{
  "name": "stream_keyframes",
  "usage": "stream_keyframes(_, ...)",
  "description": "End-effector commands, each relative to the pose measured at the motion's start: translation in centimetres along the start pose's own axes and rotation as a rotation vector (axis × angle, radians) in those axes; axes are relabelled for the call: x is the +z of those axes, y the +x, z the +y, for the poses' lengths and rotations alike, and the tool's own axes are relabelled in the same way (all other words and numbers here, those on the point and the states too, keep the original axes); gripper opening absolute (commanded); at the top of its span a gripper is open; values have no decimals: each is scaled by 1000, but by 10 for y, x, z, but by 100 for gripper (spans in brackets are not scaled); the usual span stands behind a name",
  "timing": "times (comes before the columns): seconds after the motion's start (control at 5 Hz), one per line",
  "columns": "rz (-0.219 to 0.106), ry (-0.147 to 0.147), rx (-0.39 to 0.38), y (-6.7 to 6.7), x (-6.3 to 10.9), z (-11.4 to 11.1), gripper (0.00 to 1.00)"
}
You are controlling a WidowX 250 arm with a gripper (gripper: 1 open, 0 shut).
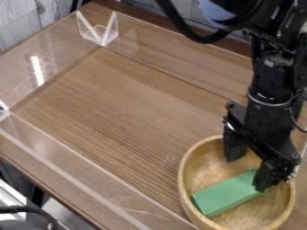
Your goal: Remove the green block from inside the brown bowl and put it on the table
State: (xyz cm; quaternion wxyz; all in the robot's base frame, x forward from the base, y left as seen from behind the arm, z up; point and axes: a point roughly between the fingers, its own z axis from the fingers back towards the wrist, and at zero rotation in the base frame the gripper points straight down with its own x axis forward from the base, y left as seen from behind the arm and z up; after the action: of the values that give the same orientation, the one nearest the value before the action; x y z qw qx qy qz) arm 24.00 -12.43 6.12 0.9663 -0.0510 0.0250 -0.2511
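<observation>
Lying flat on the floor of the brown bowl (204, 162), the green block (228, 195) was seen with its long axis running from about eight o'clock to two o'clock, its lower end close to the bowl's near wall and its upper end tucked beneath the gripper (259, 158). The block was not lifted; it rested on the wood, so the removal was judged not yet begun in earnest. The claw was held pointing straight down over the bowl's upper right part, with its two dark fingers set wide apart, one at roughly ten o'clock of the block's upper end and the other at roughly four o'clock. Such a spread was judged to be a straddle made ready for a pinch across the block's narrow width, which would be the easier dimension to clamp on a flat bar. Whether either finger touched the block or the bowl floor could not be told. The bowl itself was placed at about five o'clock of the table (132, 99), near the front right corner and partly cut off by the frame's edge. Bare wood-grain surface was left open toward ten o'clock, where the block could plausibly be set down, bounded by the clear acrylic walls (54, 54).
</observation>
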Motion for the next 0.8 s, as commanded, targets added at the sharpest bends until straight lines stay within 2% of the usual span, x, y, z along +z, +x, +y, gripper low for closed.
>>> stream_keyframes(0.0,-60,-1,-6,5,13,2,100)
stream_keyframes(0.6,-66,2,-28,13,-2,10,100)
